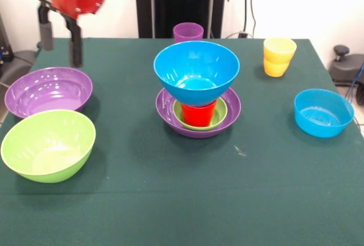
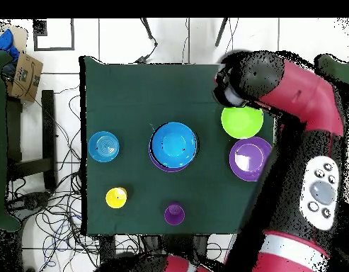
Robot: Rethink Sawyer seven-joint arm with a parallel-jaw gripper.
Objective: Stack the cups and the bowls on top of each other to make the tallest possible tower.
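The tower stands mid-table: a large purple bowl (image 1: 170, 112) as base, a small green bowl (image 1: 220, 115), a red cup (image 1: 198, 113) and a large blue bowl (image 1: 196, 70) on top; from overhead only the blue bowl (image 2: 174, 144) and the purple rim show. My gripper (image 1: 61, 57) hangs open and empty, high at the left, clear of the second large purple bowl (image 1: 48, 91) and the lime green bowl (image 1: 48, 143). Two stacked yellow cups (image 1: 278, 56), a purple cup (image 1: 188, 31) and a small blue bowl (image 1: 323, 112) stand apart.
The red arm (image 2: 297, 85) reaches over the table edge beside the lime bowl (image 2: 242, 122) and purple bowl (image 2: 250, 158). A black pedestal (image 1: 181, 1) stands behind the table. Cables and a cardboard box (image 2: 25, 74) lie on the floor.
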